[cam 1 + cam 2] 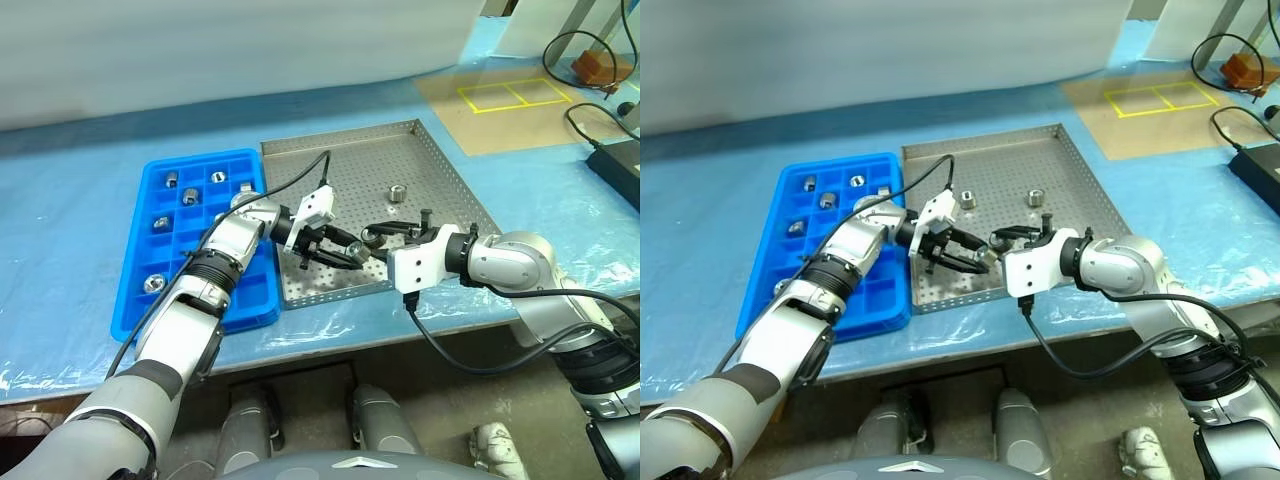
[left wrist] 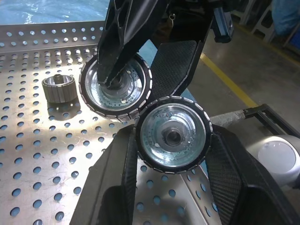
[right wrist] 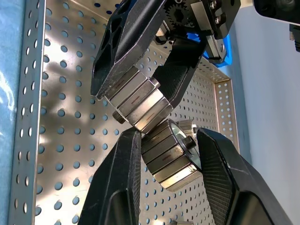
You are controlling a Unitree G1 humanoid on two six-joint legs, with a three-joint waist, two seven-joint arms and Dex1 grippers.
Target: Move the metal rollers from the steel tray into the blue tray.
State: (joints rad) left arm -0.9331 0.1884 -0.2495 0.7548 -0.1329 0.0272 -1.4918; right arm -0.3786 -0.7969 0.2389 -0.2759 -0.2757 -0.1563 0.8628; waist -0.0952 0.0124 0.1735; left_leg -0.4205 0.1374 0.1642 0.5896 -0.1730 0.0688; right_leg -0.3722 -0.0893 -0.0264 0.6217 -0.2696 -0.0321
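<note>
Both grippers meet low over the near part of the steel tray (image 1: 440,170), close to its near rim. The left gripper (image 1: 340,250) has its jaws closed on one metal roller (image 2: 172,134). The right gripper (image 1: 385,235) has its jaws closed on a second roller (image 3: 133,101), and the two rollers touch each other side by side. Two more rollers lie free on the perforated floor, one (image 1: 966,200) toward the left and one (image 1: 1035,197) at the middle; the far half of this tray is open room. The blue tray (image 1: 140,300) lies just left of it on the bench (image 1: 60,200), the rims almost touching. Several rollers (image 1: 191,195) sit in its far compartments, and a near compartment by the left arm holds one too.
</note>
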